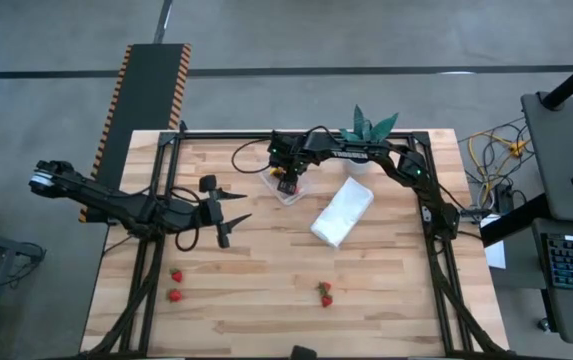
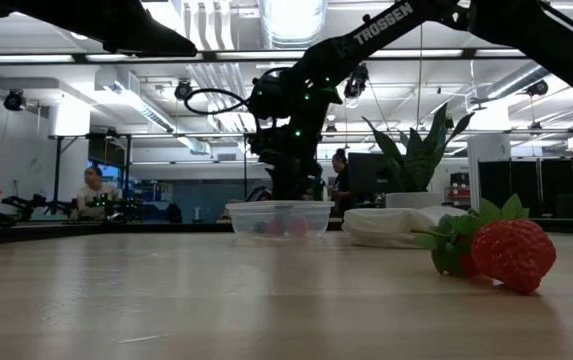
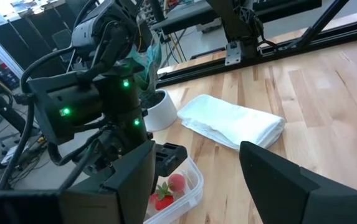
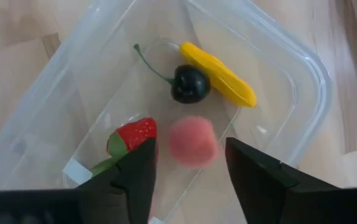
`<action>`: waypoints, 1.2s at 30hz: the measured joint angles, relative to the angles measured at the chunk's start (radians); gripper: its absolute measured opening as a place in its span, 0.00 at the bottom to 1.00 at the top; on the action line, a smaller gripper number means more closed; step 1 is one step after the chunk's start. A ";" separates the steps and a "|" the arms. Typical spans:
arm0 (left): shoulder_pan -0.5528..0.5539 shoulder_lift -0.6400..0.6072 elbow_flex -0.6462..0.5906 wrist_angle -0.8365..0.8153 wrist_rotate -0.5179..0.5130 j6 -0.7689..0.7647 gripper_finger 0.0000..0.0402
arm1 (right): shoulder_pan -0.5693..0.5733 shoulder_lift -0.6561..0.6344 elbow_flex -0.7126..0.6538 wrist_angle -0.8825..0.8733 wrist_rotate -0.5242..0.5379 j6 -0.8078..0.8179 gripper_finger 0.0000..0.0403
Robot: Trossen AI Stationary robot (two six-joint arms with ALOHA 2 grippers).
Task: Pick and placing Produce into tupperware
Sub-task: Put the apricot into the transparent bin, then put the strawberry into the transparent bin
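Wooden table (image 1: 266,290): tupperware (image 4: 290,81) (four pieces inside) directly beneath right claw (image 4: 187,165)

High view is looking straight down on the whole surface (image 1: 266,290). Low view is sitting at surface level, facing the room, close behind a strawberry (image 2: 511,255). Right wrist view is looking down at close range into the tub (image 4: 303,81). Left wrist view is looking across at the same tub (image 3: 187,190), which all four views are sharing.
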 joint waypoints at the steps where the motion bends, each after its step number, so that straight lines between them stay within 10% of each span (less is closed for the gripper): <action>1: 0.000 0.000 0.000 0.001 0.000 0.000 0.55 | 0.000 0.000 0.000 0.001 0.000 0.000 0.48; 20: -0.001 0.002 0.001 -0.002 0.002 -0.062 0.55 | 0.057 -0.177 -0.064 -0.071 -0.003 0.057 0.48; 36: -0.001 0.004 0.002 0.006 0.001 -0.136 0.55 | 0.245 -0.571 -0.534 0.325 -0.002 0.191 0.45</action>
